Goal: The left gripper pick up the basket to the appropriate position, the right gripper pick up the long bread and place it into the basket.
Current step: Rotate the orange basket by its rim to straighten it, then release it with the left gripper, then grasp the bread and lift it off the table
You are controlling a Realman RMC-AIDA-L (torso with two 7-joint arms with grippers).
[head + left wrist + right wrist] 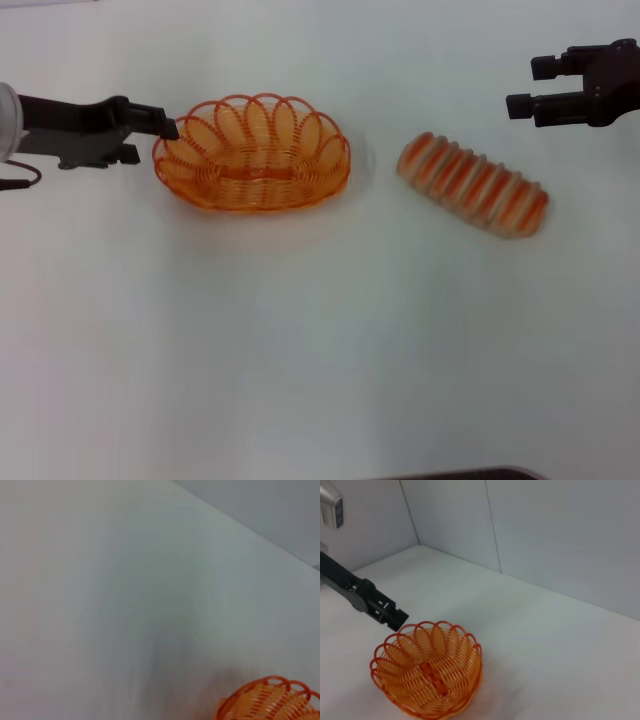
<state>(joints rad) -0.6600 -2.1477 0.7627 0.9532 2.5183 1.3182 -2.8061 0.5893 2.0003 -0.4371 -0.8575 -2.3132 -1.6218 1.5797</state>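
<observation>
The orange wire basket is touched at its rim.
The oval orange wire basket (252,155) sits upper left of centre, its rim met by the black left gripper (166,127), grip unclear. The ridged beige long bread (473,184) lies right of it; the black right gripper (522,87) is held open at the upper right.

A lab-like test bay: bare white table (300,340), plain grey wall panels (560,535).

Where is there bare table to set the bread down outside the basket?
Bare table spans the whole near side, in front of the basket and long bread. The gap between those two is narrow. Left gripper crowds the basket's left rim.
</observation>
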